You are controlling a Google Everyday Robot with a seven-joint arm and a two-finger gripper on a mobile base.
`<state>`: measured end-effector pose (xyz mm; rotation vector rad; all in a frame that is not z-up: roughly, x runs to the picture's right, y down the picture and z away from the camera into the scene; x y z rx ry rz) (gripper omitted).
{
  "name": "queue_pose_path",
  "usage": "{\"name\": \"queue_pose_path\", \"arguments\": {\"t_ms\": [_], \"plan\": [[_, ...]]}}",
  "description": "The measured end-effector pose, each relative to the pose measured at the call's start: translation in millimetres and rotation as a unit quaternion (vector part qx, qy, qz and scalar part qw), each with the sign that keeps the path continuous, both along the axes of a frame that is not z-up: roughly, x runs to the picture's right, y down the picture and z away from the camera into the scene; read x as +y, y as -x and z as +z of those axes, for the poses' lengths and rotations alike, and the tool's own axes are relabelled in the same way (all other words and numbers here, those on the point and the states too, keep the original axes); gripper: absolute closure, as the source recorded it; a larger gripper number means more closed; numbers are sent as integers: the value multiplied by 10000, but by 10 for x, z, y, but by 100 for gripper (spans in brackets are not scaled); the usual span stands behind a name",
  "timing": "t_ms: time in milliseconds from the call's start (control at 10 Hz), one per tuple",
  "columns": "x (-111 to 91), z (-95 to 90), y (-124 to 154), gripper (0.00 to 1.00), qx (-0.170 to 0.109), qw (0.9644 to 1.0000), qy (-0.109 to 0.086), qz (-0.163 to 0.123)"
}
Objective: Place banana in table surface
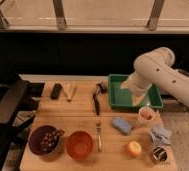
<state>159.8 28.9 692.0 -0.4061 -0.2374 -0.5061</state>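
Note:
The banana (70, 91), pale cream-yellow, lies on the wooden table surface (78, 115) at the back left, right beside a small black block (56, 90). My white arm reaches in from the right. My gripper (138, 101) hangs over the right part of the green tray (119, 95), far to the right of the banana. Nothing can be seen held in it.
A white cup (146, 115) stands just below the gripper. A blue sponge (121, 125), a fork (99, 135), an orange bowl (79, 145), a purple bowl (44, 140), a round orange fruit (133, 148), a can (159, 155) and a blue cloth (161, 135) are at the front. A black utensil (96, 100) lies mid-table. A chair (8, 105) stands at the left.

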Motion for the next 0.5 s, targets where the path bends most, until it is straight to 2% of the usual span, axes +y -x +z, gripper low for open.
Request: {"name": "queue_pose_path", "arguments": {"t_ms": [500], "plan": [[25,10,-61,35,66,10000,19,-16]]}}
